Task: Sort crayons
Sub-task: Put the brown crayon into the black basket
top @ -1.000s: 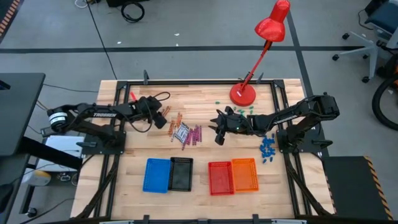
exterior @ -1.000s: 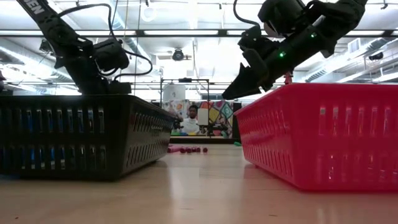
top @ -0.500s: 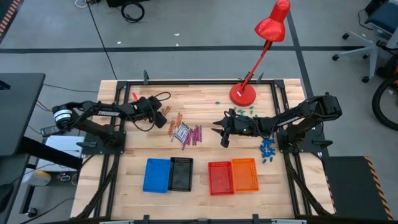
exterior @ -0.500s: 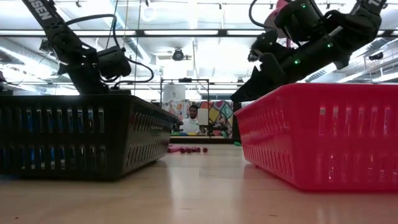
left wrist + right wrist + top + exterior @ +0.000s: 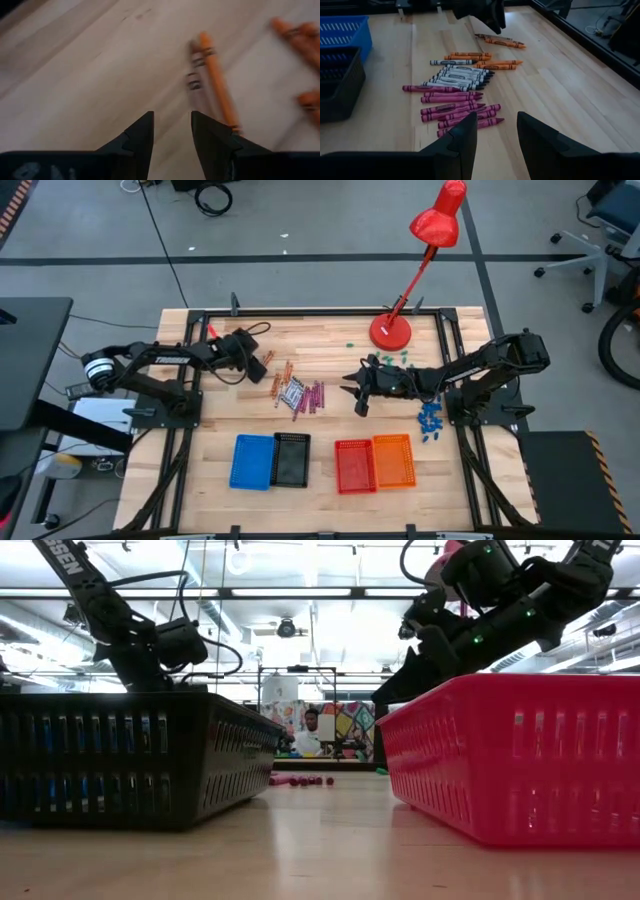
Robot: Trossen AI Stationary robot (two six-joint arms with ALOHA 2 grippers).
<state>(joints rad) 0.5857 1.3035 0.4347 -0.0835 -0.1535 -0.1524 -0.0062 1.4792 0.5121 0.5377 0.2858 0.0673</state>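
Crayons (image 5: 298, 392) loose mid-worktop (image 5: 330, 425), behind the baskets (image 5: 322, 461). Left fingers (image 5: 135, 137) spread, empty, low beside orange crayons (image 5: 216, 75). Right fingers (image 5: 465, 140) spread, empty, facing the pile.

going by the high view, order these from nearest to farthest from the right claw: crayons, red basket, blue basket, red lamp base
From the right claw:
1. Crayons, on the left arm's side of it, mid-table.
2. Red lamp base at the table's far edge and red basket at the near edge: too close to call.
3. Blue basket, leftmost of the baskets.
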